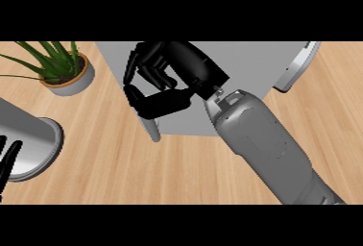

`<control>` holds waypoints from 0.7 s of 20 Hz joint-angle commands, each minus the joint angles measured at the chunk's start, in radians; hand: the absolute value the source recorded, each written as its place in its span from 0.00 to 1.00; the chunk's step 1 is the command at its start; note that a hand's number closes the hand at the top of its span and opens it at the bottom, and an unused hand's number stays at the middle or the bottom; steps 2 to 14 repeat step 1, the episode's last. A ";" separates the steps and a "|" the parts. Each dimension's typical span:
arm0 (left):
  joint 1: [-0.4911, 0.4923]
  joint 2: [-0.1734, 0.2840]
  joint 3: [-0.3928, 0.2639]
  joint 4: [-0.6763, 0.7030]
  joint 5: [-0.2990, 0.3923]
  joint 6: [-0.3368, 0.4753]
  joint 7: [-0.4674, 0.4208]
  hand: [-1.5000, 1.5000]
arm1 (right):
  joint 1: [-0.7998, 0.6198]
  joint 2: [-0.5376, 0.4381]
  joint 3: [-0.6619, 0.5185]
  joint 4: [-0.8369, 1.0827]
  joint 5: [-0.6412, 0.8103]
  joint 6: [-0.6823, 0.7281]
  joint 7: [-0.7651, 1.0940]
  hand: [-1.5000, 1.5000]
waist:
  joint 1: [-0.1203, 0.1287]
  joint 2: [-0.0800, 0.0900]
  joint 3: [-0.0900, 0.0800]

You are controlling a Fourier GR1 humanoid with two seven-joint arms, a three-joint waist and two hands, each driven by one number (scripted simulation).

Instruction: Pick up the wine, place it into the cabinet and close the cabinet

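Head view: the black right hand [166, 72] over the grey box cabinet [241, 57] — fingers curled, wine unseen — could snag the open door [296, 67].

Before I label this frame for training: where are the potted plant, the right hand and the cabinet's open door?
potted plant [68, 76]: head view, pot's rim.
right hand [186, 62]: head view, back of hand.
open door [296, 67]: head view, door's panel.

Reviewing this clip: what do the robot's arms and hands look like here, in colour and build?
The right forearm is a smooth grey shell, rounded and widening toward the lower edge, with a faint oval panel line. A small pale bracket joins it at the wrist to a glossy black right hand with segmented fingers. Of the left hand, only thin black fingers show at the left edge. No cables or markings are visible.
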 commanded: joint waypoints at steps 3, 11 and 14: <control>-0.050 -0.030 -0.038 0.040 -0.027 0.033 0.006 0.00 | -0.042 -0.109 -0.139 0.140 0.038 -0.051 -0.001 1.00 | -0.025 0.046 0.018; -0.050 -0.030 -0.038 0.040 -0.027 0.033 0.006 0.00 | -0.042 -0.109 -0.139 0.140 0.038 -0.051 -0.001 1.00 | -0.025 0.046 0.018; -0.050 -0.030 -0.038 0.040 -0.027 0.033 0.006 0.00 | -0.042 -0.109 -0.139 0.140 0.038 -0.051 -0.001 1.00 | -0.025 0.046 0.018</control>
